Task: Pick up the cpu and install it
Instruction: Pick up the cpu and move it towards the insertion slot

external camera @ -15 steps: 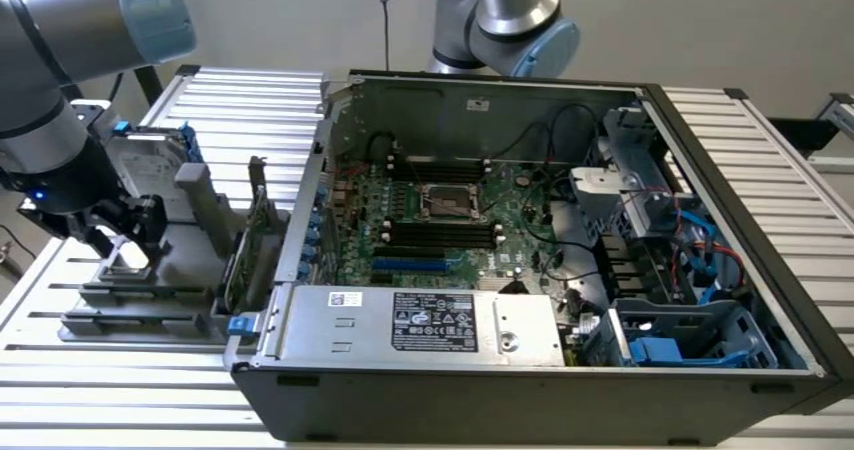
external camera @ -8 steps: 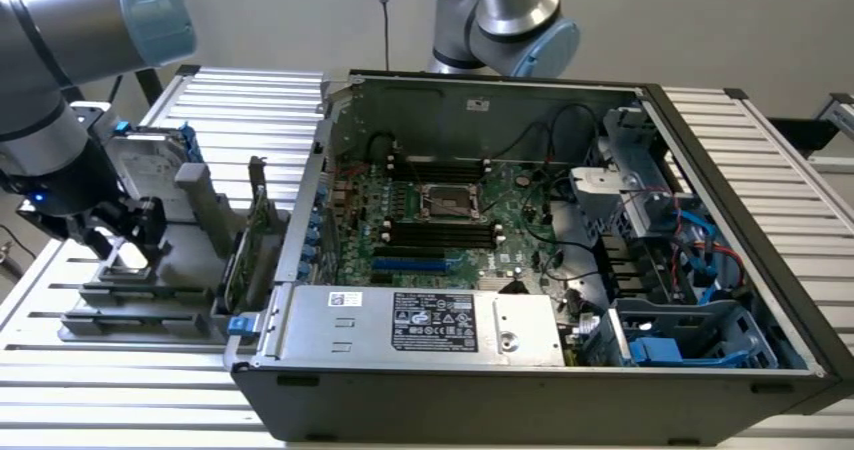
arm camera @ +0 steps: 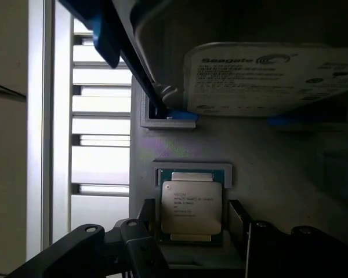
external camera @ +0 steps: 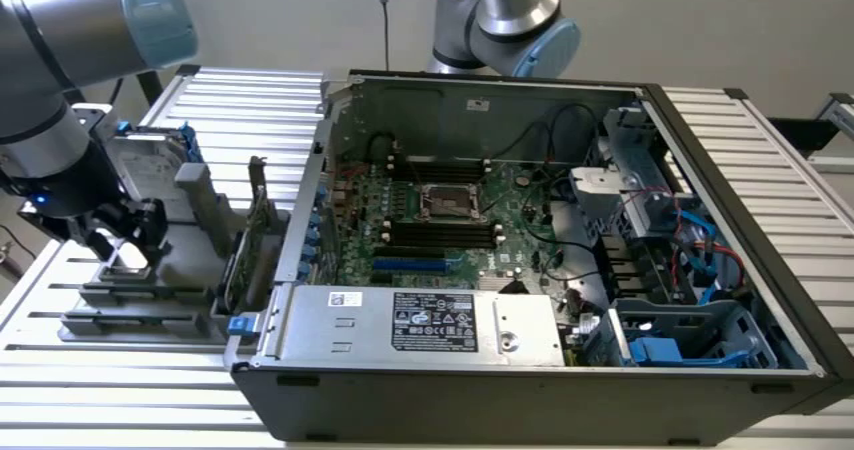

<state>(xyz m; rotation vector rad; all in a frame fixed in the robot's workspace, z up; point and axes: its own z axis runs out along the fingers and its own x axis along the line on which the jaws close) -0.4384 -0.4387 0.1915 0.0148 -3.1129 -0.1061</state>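
Exterior view: the arm stands at the exterior view's left, its claw [external camera: 127,242] lowered over a grey fixture [external camera: 134,305] on the slatted bench [external camera: 107,390], beside the open computer case [external camera: 534,395]. The motherboard's socket [external camera: 451,202] lies inside that case, well apart from the claw. A hard drive [external camera: 140,162] in a blue frame stands upright in the same fixture, just behind the claw. Wrist view: the cpu [arm camera: 191,207] lies flat, metal top up and print legible, seated in a shallow pocket of the fixture. The claw is released; its dark fingers [arm camera: 149,225] stand one on each side of the chip, close to its two opposite edges. Whether they touch it cannot be told. The chip is not lifted. Assessment: the step in hand is the grasp. To do it well, the fingers should sit centred on the chip and square to its edges, low enough to catch the thin rim rather than the pocket wall, and should close evenly. An off-centre grip would likely tilt the chip, and the socket tolerates little misalignment.
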